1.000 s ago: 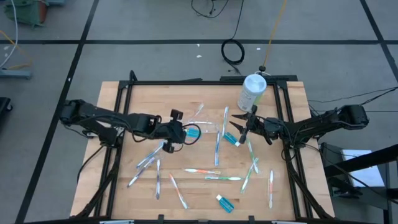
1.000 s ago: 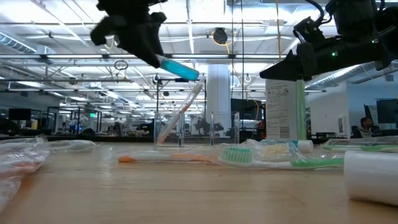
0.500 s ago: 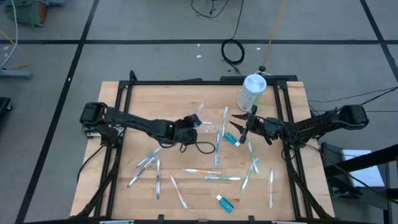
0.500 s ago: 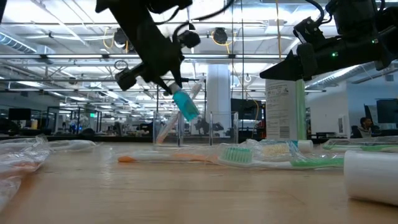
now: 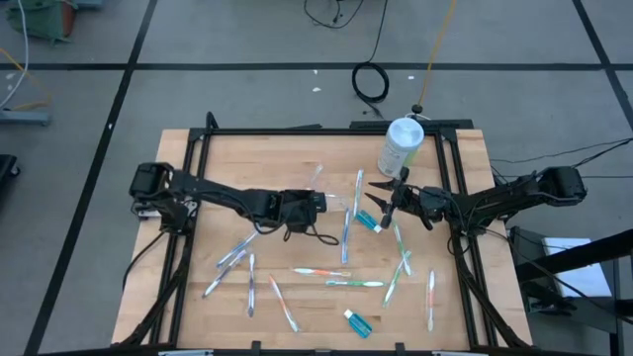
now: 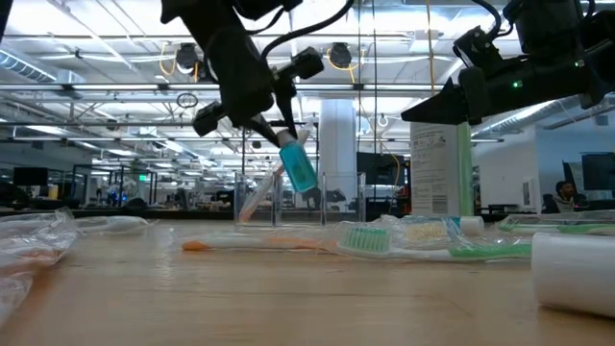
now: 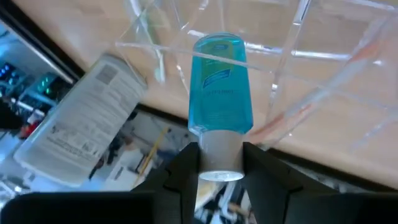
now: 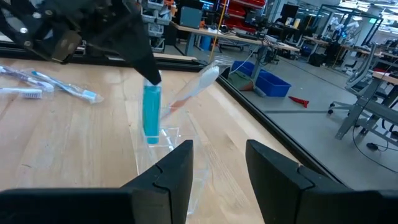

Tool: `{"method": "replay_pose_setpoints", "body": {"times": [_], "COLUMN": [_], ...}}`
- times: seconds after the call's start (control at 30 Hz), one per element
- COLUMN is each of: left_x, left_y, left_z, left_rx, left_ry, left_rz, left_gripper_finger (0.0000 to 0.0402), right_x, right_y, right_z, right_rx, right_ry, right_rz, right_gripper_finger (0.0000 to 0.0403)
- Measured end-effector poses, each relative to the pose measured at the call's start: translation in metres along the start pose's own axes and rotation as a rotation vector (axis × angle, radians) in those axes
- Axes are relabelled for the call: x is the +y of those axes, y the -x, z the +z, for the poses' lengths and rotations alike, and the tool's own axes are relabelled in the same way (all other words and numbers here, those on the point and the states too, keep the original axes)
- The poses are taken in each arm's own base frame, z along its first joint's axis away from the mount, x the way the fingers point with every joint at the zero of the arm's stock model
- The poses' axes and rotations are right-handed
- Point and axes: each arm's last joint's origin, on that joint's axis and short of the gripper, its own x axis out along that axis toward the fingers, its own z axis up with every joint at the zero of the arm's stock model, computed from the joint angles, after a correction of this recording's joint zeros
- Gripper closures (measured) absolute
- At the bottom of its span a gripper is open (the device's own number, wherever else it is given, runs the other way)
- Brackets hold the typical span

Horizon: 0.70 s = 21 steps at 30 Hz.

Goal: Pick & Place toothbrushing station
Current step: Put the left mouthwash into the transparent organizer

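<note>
Near the frame's centre we see the left gripper (image 5: 315,202), fingers clamped on a blue tube (image 6: 299,165), tipping it over the toothbrushing station (image 7: 273,74), which probably holds one toothbrush (image 8: 194,86). Centre-right, the right gripper (image 5: 379,192) hangs with fingers spread above the worktop (image 5: 247,158).

- We see a large open lab or industrial workshop, not a home.
- The wooden table (image 5: 247,168) stands on a grey floor (image 5: 247,40) marked with dark lines, with a coiled cable (image 5: 371,82) lying loose.
- Overhead run metal trusses (image 6: 96,91) and strip lights.
- Behind are workbenches (image 8: 205,34), monitors (image 6: 29,176), a blue bin (image 8: 267,81), and a person (image 6: 564,197) seated at a desk.
</note>
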Motion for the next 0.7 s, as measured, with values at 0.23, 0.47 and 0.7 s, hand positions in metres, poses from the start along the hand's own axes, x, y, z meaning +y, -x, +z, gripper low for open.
{"method": "replay_pose_setpoints", "body": {"times": [0.23,0.47,0.7], "left_x": [-0.007,-0.012,-0.011], "left_y": [-0.017,-0.027,-0.026], "left_z": [-0.021,-0.031,-0.029], "left_rx": [-0.003,-0.124,-0.153], "left_ry": [-0.059,-0.119,-0.224], "left_rz": [-0.042,-0.034,-0.015], "left_gripper_finger": [0.0283,0.0282,0.0282], "right_x": [0.000,0.000,0.000], "right_y": [0.000,0.000,0.000], "right_z": [0.000,0.000,0.000], "right_rx": [0.000,0.000,0.000], "right_ry": [0.000,0.000,0.000], "right_rz": [0.000,0.001,0.000], "right_gripper_finger": [0.0264,0.0264,0.0264]}}
